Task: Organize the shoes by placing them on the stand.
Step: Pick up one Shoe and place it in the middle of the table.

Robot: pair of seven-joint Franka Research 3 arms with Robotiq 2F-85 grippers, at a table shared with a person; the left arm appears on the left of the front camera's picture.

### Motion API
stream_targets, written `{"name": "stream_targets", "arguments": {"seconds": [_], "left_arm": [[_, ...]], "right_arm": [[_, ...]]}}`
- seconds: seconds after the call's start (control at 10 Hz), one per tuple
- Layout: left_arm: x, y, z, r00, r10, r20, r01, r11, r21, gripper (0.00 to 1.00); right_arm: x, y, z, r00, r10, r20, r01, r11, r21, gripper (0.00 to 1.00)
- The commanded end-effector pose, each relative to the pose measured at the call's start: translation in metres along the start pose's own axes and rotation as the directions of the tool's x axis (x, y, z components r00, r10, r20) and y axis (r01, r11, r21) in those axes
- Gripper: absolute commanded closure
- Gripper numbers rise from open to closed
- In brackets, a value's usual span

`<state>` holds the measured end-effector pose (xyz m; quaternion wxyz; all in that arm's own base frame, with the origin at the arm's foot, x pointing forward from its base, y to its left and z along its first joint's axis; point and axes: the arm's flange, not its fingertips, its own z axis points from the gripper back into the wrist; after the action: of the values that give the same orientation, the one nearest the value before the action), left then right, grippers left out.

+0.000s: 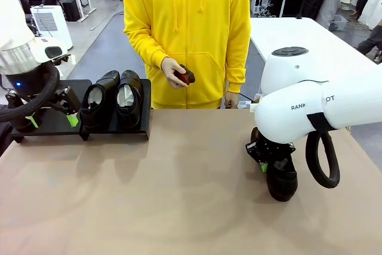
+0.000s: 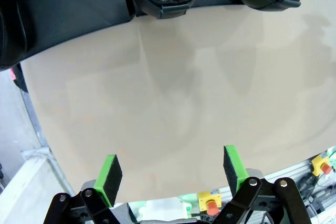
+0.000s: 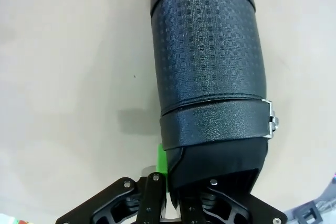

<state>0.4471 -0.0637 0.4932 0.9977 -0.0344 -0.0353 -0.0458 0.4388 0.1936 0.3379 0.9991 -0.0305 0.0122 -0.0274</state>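
Right tool [image 1: 267, 163] clamped shut on a shoe [image 3: 210, 66] resting on the tan tabletop [image 1: 167, 195], left tool [image 2: 173, 174] wide open and empty beside the stand [image 1: 54, 125], three shoes [image 1: 113, 100] seen on it

Bright, even overhead light; soft shadows; wide-angle bending in wrist views.

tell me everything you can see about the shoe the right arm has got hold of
The shoe is black leather, with a woven-look embossed upper, a smooth toe, and a strap across it fastened by a small metal buckle. It lies on the tan table, on the robot's right side, apart from the stand. The right pincer is shut on its heel opening, one green pad showing beside the rim.
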Motion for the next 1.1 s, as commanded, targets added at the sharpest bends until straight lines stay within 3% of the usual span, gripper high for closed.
{"name": "stream_targets", "arguments": {"seconds": [0.0, 0.2, 0.5, 0.7, 1.0], "left_arm": [[-0.001, 0.002, -0.001, 1.0, -0.002, 0.009, 0.002, 1.0, -0.002, 0.0], [-0.001, 0.002, -0.001, 1.0, -0.002, 0.009, 0.002, 1.0, -0.002, 0.0], [-0.001, 0.002, -0.001, 1.0, -0.002, 0.009, 0.002, 1.0, -0.002, 0.0], [-0.001, 0.002, -0.001, 1.0, -0.002, 0.009, 0.002, 1.0, -0.002, 0.0], [-0.001, 0.002, -0.001, 1.0, -0.002, 0.009, 0.002, 1.0, -0.002, 0.0]], "right_arm": [[-0.001, -0.001, -0.001, 1.0, 0.008, -0.03, -0.007, 1.0, 0.021, 1.0], [0.0, 0.0, 0.0, 1.0, 0.0, -0.002, 0.0, 1.0, 0.002, 1.0], [-0.057, 0.077, 0.023, 0.998, 0.061, 0.014, -0.061, 0.998, -0.011, 1.0], [-0.075, 0.122, 0.02, 0.991, 0.133, -0.011, -0.132, 0.991, 0.037, 1.0], [-0.094, 0.178, 0.013, 0.985, 0.17, 0.038, -0.173, 0.982, 0.079, 1.0]]}}
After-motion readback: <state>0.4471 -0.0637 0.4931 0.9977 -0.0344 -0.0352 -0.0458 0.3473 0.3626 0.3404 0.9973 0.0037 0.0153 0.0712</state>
